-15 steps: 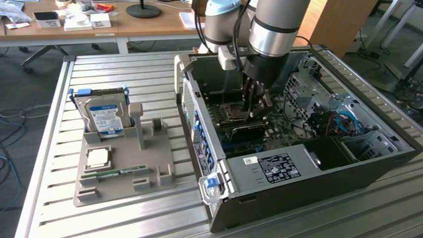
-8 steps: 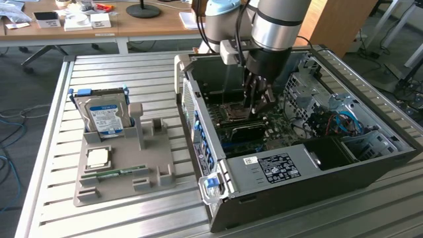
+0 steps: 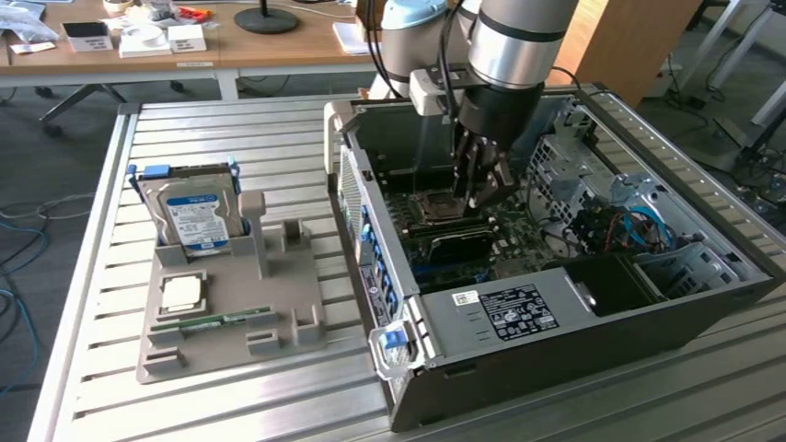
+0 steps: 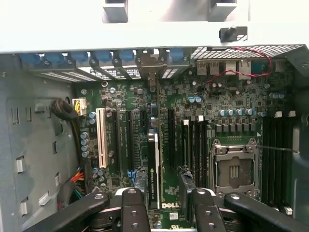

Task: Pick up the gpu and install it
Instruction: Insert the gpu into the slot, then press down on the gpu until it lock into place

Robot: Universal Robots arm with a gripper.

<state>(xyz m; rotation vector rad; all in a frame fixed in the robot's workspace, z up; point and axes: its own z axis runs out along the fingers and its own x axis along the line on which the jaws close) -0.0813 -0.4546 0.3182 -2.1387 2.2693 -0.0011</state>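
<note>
showing the black two-fingered gripper (image 4: 167,195) released, jaws apart either side of the thin dark gpu card (image 4: 153,164), which stands on edge in a slot of the green motherboard (image 4: 241,104); judged light, stiff, fragile, best pinched across its flat faces.

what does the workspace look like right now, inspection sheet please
surface: slatted metal table carrying a grey holder and an open computer case
job's things: gpu stands edge-on among the motherboard slots; cannot tell if seated
clutter: hard drive upright, cpu chip and ram stick lying in the holder
grippers: gripper open, inside the case, one finger either side of the gpu
cables: blue cables and red wire in the case; floor cables
surroundings: wooden desk behind
</note>
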